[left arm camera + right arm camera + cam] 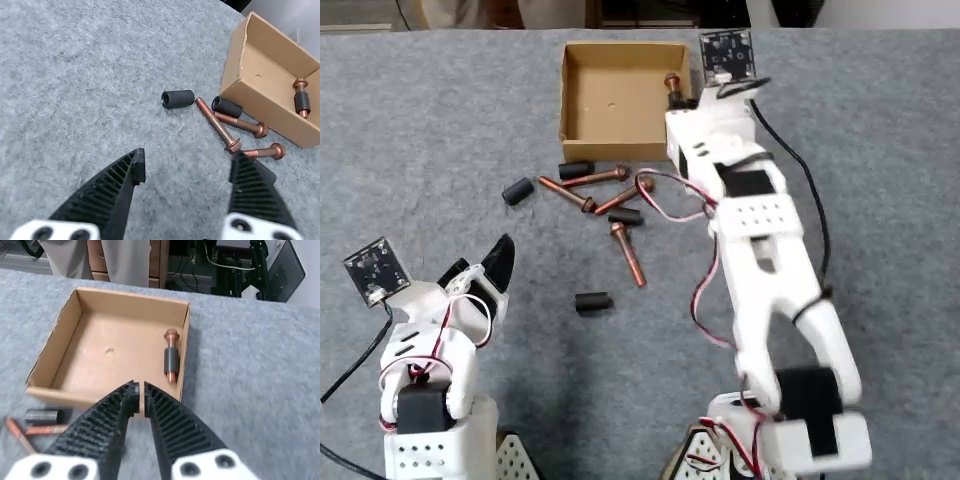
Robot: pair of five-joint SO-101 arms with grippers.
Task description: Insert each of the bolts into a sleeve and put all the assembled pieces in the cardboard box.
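Observation:
The cardboard box (582,130) stands at the table's far middle, and one bolt in a black sleeve (673,88) lies against its right wall. That assembled piece (171,357) rests inside the box (55,347), just beyond my right gripper (140,391), which is shut and empty above the box's near right corner. Several copper bolts (628,253) and black sleeves (593,301) lie loose in front of the box. My left gripper (189,167) is open and empty, low at the near left, facing a sleeve (178,98) and a bolt (217,125).
The grey felt table (880,150) runs wide on both sides of the pile. The right arm's white links (760,230) and its wires stretch from the near edge to the box. Furniture and cables stand beyond the table's far edge.

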